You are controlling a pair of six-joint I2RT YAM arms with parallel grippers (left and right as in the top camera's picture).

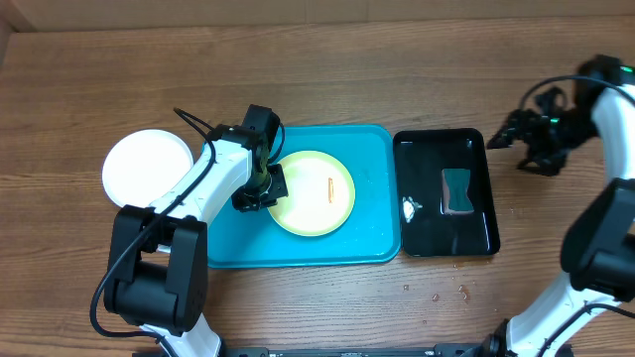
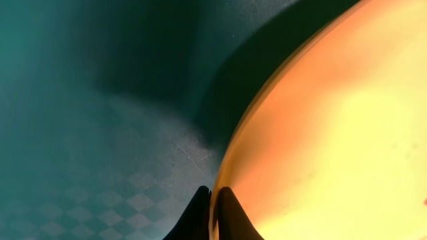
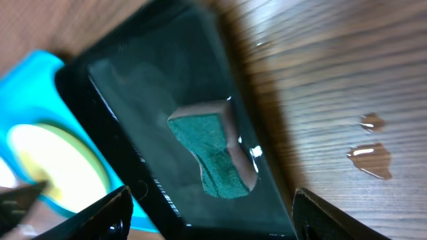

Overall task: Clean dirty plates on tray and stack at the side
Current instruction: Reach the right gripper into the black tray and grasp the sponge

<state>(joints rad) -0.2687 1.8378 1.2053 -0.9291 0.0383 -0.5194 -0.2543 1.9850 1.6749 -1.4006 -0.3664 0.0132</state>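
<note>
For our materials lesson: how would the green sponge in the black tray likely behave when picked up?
Probably soft: the sponge looks pinched at its middle, so it should squash when gripped. Possibly wet and dripping, given droplets beside the black tray.

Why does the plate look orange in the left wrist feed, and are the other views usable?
Left wrist: too close, so the yellow-green plate is blurred and colour-shifted, with heavy shadow on the tray. Right wrist: soft, with glare on the black tray. Overhead: sharp and evenly lit.
</note>
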